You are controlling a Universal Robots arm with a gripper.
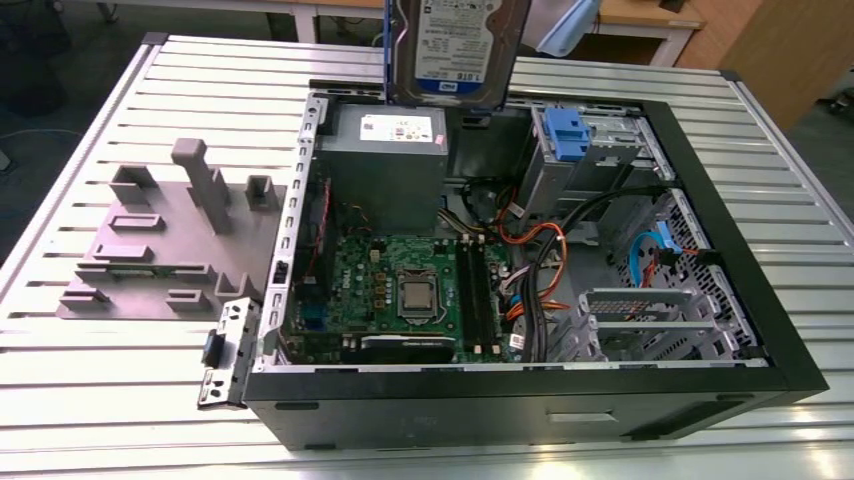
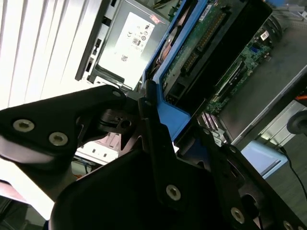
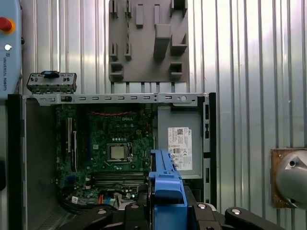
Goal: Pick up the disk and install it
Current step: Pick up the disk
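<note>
While the end effector [image 3: 165,213] is clamping the blue carrier edge of the disk [image 1: 454,50], the drive is hanging upright above the open computer case [image 1: 534,380], over its power supply [image 1: 387,160] end. To my eye the pick-up is done. Installing is what is left: the disk is sitting in nothing yet, well clear of the drive bay [image 1: 621,140] inside the case.

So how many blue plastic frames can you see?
2: one around the disk, held above the open computer case; one bracket on the metal drive bay. More may be hidden.
</note>
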